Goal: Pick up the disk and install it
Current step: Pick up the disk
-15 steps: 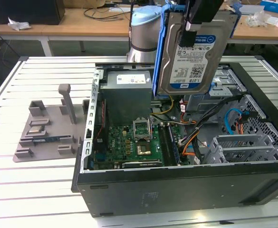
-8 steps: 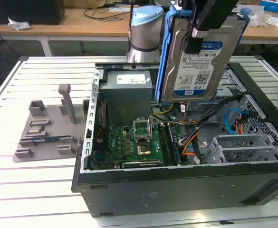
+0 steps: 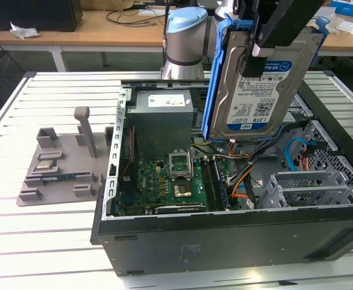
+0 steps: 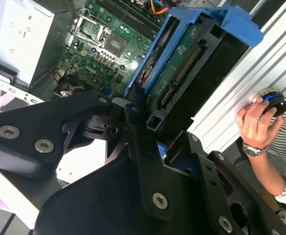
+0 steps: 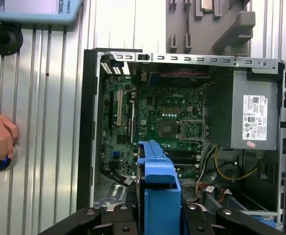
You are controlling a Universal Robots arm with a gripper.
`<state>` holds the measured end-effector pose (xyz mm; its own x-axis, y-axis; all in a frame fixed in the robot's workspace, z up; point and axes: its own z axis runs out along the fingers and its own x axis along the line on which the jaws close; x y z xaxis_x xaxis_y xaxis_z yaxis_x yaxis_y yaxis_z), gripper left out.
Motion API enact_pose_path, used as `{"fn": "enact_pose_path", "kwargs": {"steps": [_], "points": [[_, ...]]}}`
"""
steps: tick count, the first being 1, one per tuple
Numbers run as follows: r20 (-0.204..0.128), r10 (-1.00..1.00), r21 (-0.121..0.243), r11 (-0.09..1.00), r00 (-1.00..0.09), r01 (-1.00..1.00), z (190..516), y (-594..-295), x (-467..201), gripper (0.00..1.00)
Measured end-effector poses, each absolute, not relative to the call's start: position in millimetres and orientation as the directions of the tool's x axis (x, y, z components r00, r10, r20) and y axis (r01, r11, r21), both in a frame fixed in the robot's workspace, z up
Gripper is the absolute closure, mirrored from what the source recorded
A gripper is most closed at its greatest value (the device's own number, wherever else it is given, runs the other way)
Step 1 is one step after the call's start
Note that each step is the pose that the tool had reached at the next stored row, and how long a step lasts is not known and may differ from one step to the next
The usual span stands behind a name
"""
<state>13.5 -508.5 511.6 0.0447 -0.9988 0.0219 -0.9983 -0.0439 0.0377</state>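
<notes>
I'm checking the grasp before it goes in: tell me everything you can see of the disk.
The disk is a flat silver metal hard drive with a blue-and-white printed label, framed by blue plastic rails. It hangs roughly upright, slightly tilted, in the air above the open computer case, not yet seated. The gripper holds it, jaws shut across its faces. In the second wrist view its green circuit-board underside and a row of connector pins show.

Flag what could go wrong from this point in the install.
1. The disk hangs in the gripper above the open case; a slip could drop it onto the motherboard.
2. Loose cables lie in the case near it and might snag.
3. A person's hand sits beside the case, inside the work area.
</notes>
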Motion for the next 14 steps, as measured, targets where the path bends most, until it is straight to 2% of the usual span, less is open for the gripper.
{"fn": "enact_pose_path", "kwargs": {"steps": [7, 14], "points": [[0.022, -0.999, 0.038, -0.044, 0.045, -0.998, 510.8, -521.3, 16.9, 0.63], [-0.058, -0.997, 0.034, -0.047, 0.045, -0.998, 510.7, -536.6, 18.5, 0.63]]}}
